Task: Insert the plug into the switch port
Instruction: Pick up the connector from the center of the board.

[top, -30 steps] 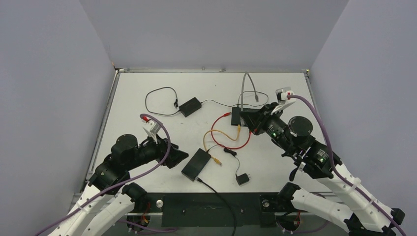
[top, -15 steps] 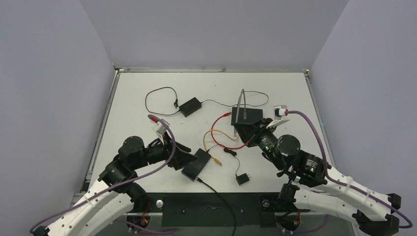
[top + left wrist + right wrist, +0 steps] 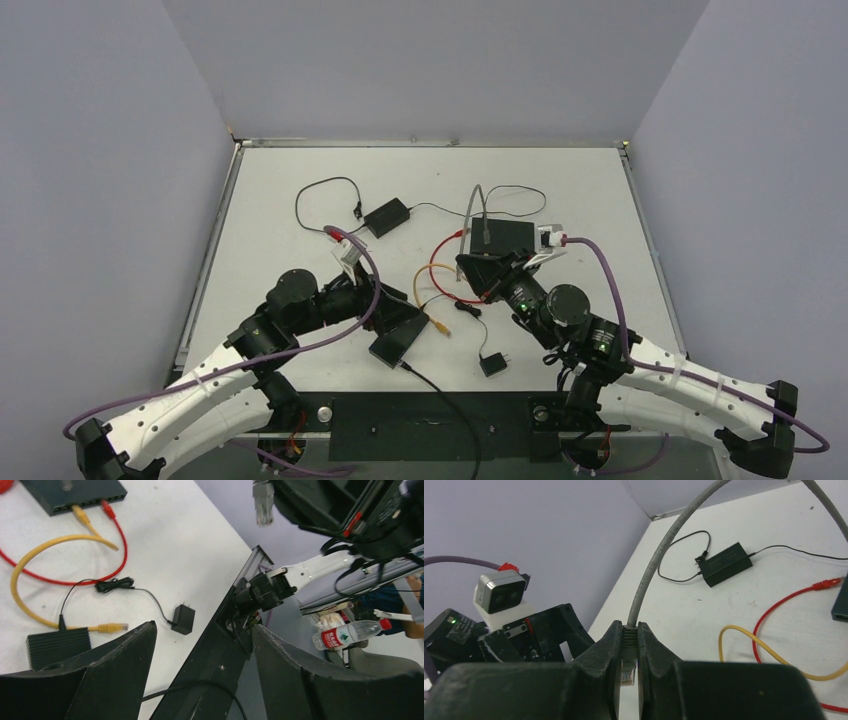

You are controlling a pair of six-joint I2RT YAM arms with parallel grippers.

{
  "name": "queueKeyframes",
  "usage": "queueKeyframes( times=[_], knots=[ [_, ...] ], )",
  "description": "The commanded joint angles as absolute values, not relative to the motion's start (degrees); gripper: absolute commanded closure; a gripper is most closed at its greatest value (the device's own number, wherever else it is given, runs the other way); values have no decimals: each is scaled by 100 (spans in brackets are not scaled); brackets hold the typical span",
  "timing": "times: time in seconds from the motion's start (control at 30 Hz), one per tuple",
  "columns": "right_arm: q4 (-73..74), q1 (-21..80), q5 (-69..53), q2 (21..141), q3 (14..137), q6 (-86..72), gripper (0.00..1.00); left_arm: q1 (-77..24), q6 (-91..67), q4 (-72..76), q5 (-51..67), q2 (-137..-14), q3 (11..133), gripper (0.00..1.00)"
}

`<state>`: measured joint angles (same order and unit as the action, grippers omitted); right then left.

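While right gripper (image 3: 629,630) pinches plug (image 3: 627,667), long axis vertical in wrist view, tip downward; left gripper (image 3: 202,627) gapes.

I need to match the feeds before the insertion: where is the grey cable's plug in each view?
Top external: mid-table, its clear tip poking out just below the right gripper's fingertips; its grey cable shows, arching toward the far edge.
Left wrist: the plug hangs tip-down at the top edge, right of centre.
Right wrist: bottom centre, pinched between the fingers.
Shared landmark: the yellow cable.
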<state>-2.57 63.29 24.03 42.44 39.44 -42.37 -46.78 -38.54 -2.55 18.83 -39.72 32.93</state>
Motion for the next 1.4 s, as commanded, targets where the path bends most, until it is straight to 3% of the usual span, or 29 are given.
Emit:
queueKeyframes(
  times=[0.0, 0.57, 1.1, 1.37],
  knots=[
    [-1984, 6368, 1659, 4007, 3656, -3852, 100, -4714, -4231, 891, 2245, -4002, 3334, 32],
    [-5117, 6098, -968, 4405, 3138, -3940, 100, -4714, -5537, 3899, 3797, -4157, 2875, 31],
    [-9173, 6091, -2422, 6412, 3471, -5509, 100, -4721, -7167, 6618, 4034, -4457, 2796, 27],
    [-9260, 6248, -2981, 6993, 4075, -5703, 100, -4729, -7549, 7175, 4149, -4561, 2702, 29]
  ],
)
